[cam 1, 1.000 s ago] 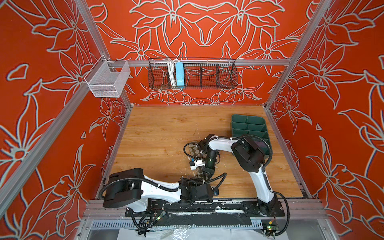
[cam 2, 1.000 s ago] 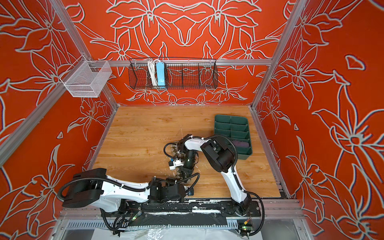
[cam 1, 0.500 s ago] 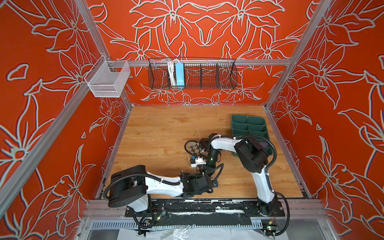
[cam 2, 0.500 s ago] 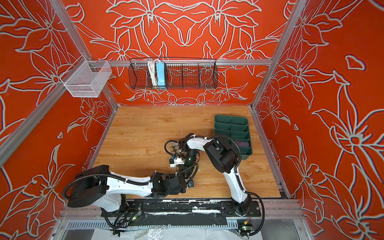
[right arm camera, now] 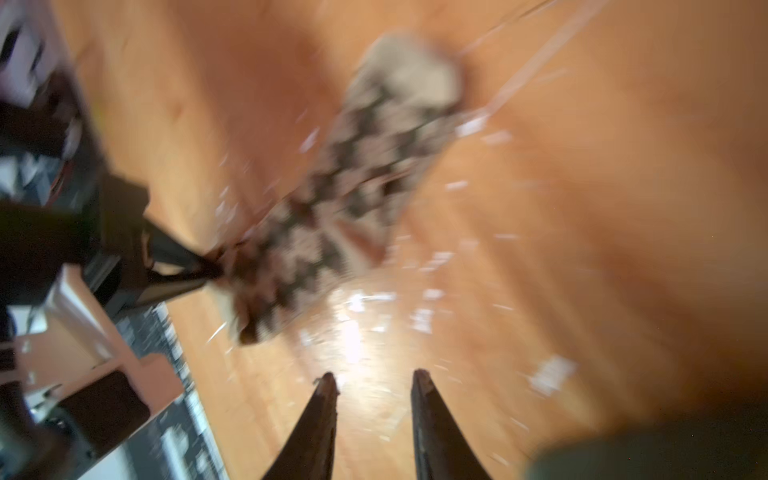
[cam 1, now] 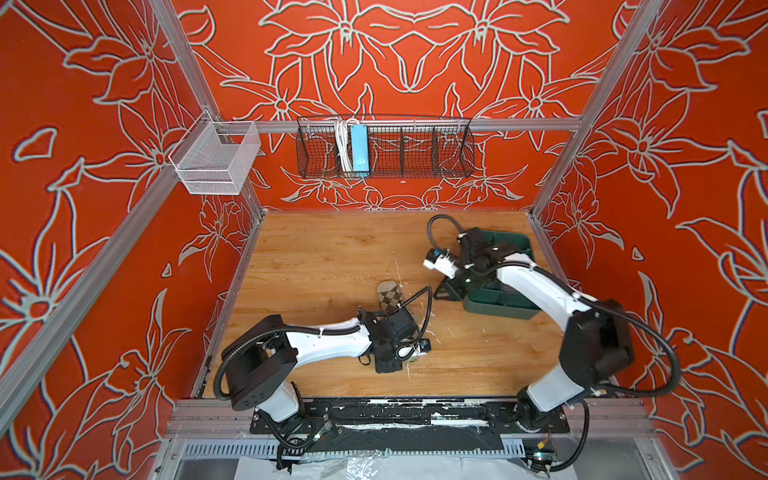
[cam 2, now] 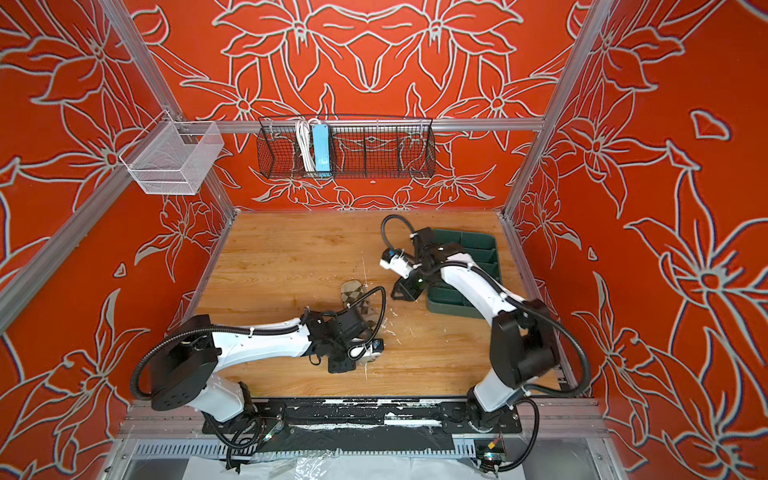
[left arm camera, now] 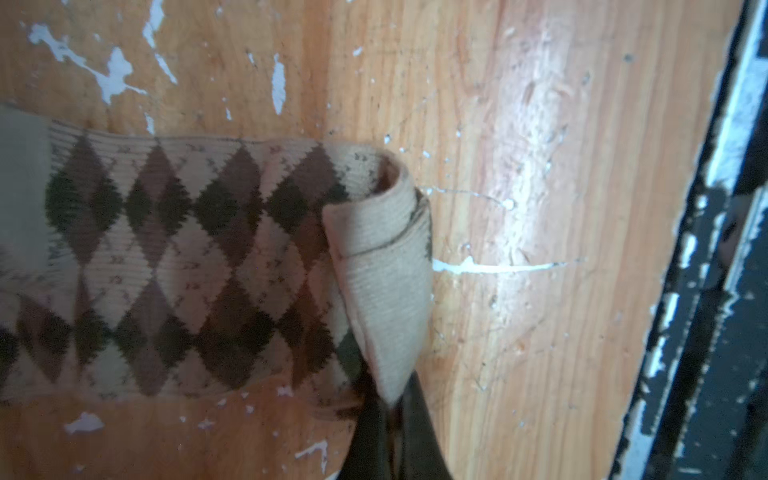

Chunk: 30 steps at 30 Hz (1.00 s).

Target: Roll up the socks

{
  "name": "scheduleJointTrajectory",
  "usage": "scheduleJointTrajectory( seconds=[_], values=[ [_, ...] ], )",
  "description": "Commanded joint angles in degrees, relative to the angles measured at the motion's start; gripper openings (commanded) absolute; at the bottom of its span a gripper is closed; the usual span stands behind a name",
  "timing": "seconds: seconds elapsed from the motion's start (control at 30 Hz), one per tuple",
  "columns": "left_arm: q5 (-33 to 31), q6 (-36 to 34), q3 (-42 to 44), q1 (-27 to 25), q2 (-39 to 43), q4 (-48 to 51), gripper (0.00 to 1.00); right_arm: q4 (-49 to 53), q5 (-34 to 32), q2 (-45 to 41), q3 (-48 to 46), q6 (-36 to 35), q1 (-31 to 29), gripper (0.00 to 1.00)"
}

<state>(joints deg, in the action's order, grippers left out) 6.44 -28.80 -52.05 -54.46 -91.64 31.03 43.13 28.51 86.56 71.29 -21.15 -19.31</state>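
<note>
A beige sock (cam 1: 390, 294) (cam 2: 352, 291) with dark argyle diamonds lies flat on the wooden floor, its near end under my left wrist in both top views. In the left wrist view its plain cuff (left arm camera: 382, 266) is folded back over the patterned part. My left gripper (left arm camera: 395, 405) is shut on the corner of that cuff; the blurred right wrist view shows the same pinch at the left gripper (right arm camera: 210, 270). My right gripper (cam 1: 446, 293) (cam 2: 401, 293) (right arm camera: 374, 378) hangs open and holds nothing, right of the sock beside the tray.
A dark green compartment tray (cam 1: 498, 309) (cam 2: 457, 309) sits at the right, partly under the right arm. A black wire basket (cam 1: 386, 149) hangs on the back wall and a white mesh basket (cam 1: 216, 162) on the left post. A black rail (cam 1: 374, 409) borders the front edge.
My right gripper opened, let go of the sock and pulled back to the right, up beside the tray. The left gripper closed on the sock's cuff and holds it folded over.
</note>
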Motion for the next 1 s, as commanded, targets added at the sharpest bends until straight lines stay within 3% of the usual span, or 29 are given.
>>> scheduleJointTrajectory(
  seconds=[0.0,0.1,0.13,0.23,0.33,0.4,0.5,0.6,0.7,0.97],
  values=[
    [9.5,-1.5,-4.2,2.7,-4.2,8.5,0.00,-10.7,-10.8,-9.7,-3.0,10.5,1.6,0.32],
    [13.3,-2.1,-7.5,4.6,-7.7,12.0,0.00,-17.3,-15.3,-20.6,-8.1,8.6,1.6,0.32],
    [14.5,-2.2,-8.6,5.1,-8.7,13.1,0.00,-18.6,-14.0,-23.8,-9.7,6.8,1.5,0.32],
    [19.0,-2.6,-11.9,7.3,-11.9,16.7,0.00,-19.7,-2.0,-34.7,-16.1,-3.7,0.8,0.32],
    [22.6,-3.0,-14.6,9.2,-14.3,19.3,0.00,-15.7,-1.1,-42.8,-22.2,-16.7,-6.9,0.30],
    [24.8,-3.3,-16.4,10.4,-15.7,20.9,0.00,-10.7,-8.9,-44.9,-25.5,-24.7,-17.4,0.31],
    [26.9,-3.5,-18.8,11.5,-18.0,22.7,0.00,-8.2,-24.2,-42.1,-29.2,-29.1,-32.6,0.31],
    [28.0,-3.6,-20.3,12.0,-19.7,24.0,0.00,-15.0,-36.6,-36.0,-33.1,-30.7,-44.3,0.37],
    [28.4,-3.5,-21.1,12.3,-20.6,24.7,0.00,-25.7,-39.4,-28.5,-35.6,-31.3,-48.5,0.42],
    [29.1,-3.5,-22.0,13.0,-21.5,25.2,0.00,-41.0,-40.0,-7.7,-35.8,-30.1,-48.9,0.44]
  ],
)
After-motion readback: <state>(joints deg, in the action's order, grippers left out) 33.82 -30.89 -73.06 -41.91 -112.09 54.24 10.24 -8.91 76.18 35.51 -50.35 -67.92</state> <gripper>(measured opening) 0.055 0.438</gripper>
